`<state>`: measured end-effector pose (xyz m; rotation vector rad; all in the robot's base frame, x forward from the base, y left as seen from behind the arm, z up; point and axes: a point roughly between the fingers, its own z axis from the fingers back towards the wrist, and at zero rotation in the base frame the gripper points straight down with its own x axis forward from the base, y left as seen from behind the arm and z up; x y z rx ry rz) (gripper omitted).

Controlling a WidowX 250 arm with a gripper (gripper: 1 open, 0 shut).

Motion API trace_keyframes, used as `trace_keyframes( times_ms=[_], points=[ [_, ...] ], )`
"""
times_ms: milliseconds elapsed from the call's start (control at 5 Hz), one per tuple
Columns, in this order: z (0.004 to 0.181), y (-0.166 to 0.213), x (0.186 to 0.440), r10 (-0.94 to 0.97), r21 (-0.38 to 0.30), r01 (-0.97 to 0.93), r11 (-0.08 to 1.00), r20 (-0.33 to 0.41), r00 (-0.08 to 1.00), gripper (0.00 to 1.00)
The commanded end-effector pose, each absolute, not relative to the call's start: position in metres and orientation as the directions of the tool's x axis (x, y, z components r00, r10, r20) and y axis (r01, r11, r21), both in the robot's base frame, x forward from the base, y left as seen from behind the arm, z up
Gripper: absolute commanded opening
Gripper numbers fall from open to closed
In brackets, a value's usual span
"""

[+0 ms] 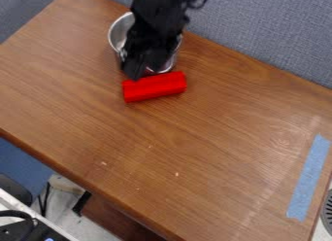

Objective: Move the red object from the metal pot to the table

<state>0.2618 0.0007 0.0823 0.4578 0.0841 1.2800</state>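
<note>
The red object [154, 86], a bright red block, lies flat on the table [195, 157] just in front of the metal pot [116, 36]. The black gripper [147, 66] hangs low over the pot's front side and covers most of it; only the pot's left rim and a bit of its front wall show. Its fingers [131, 60] stand spread apart, open, with nothing between them. The fingertips end a little above the red block and do not touch it.
A strip of blue tape [308, 175] runs along the table's right edge. A grey-blue wall stands behind the table. The table's front corner drops off toward cables and dark gear at the lower left [26, 221].
</note>
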Motion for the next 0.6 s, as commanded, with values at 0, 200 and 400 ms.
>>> trace_keyframes(
  times_ms=[0,200,400],
  points=[
    [0.104,-0.002,0.275,0.847,0.37,-0.841,0.395,0.209,0.489,1.0],
    [0.111,0.002,0.28,0.758,0.394,-0.74,0.544,0.146,0.635,1.0],
    [0.077,0.021,0.266,0.786,0.397,-0.754,0.523,0.118,0.607,1.0]
  ],
)
